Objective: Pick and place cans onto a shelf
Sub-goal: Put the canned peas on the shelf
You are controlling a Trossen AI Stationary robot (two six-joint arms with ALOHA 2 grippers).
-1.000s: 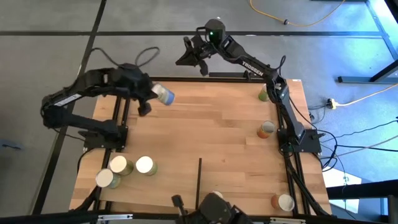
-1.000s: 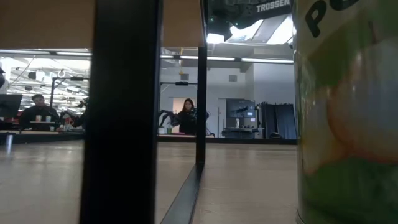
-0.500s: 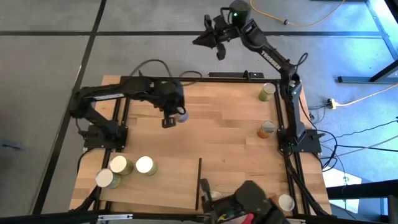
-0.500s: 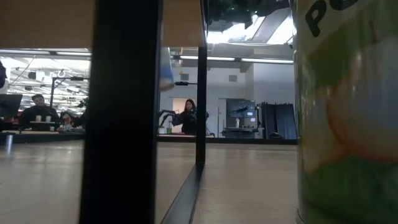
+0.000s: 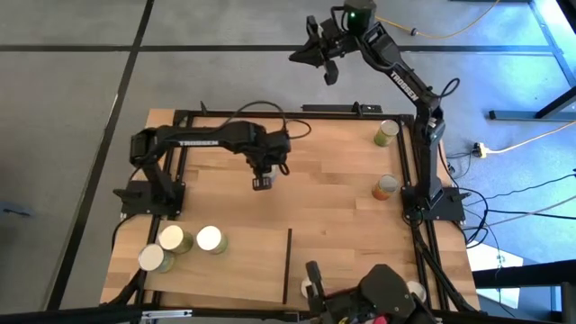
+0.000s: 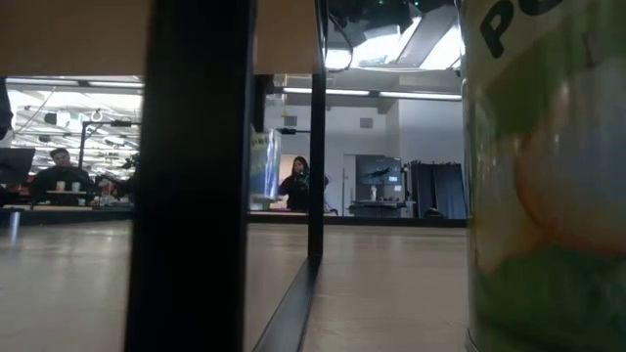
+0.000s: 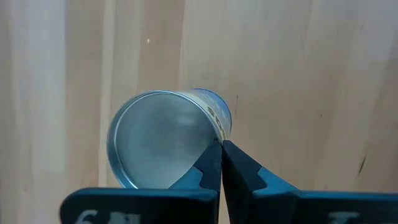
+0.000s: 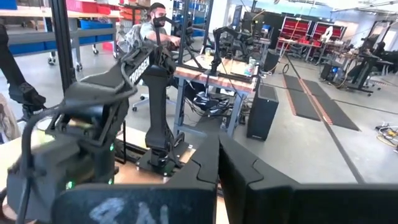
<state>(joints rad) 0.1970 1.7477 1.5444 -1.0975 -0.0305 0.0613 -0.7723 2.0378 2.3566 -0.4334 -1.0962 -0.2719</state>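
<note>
My left gripper (image 5: 262,180) hangs over the middle of the butcher-block table, shut on a blue-sided can (image 7: 165,140) whose silvery round end faces the wrist camera. The low view shows this can (image 6: 262,168) hanging in the air. Three cans (image 5: 171,239) stand upright on the pale shelf panel (image 5: 243,265) at the near left, left of its thin dark divider (image 5: 288,261). A green can (image 5: 387,132) and an orange can (image 5: 385,187) stand along the right edge, and another can (image 5: 414,292) at the near right corner. My right gripper (image 5: 320,56) is raised beyond the far edge, shut and holding nothing. My left gripper pinches the rim of the can's upward-facing end (image 7: 212,138) between its two fingertips (image 7: 208,163). The fingers come from above, pointing steeply down. The can hangs below them, clear of the tabletop, a little tilted.
A large green can (image 6: 543,176) stands right in front of the low camera, beside dark upright posts (image 6: 191,176). A dark bulky object (image 5: 378,297) sits at the near edge. Black frame rails (image 5: 409,180) run along both table sides. Bare wood lies around the left gripper.
My left gripper has swung from the table's far left corner toward its middle and down, tipping to point steeply downward; the can has gone with it, turning from lying sideways to hanging below. My right gripper has risen and moved farther beyond the far edge, toward the right.
</note>
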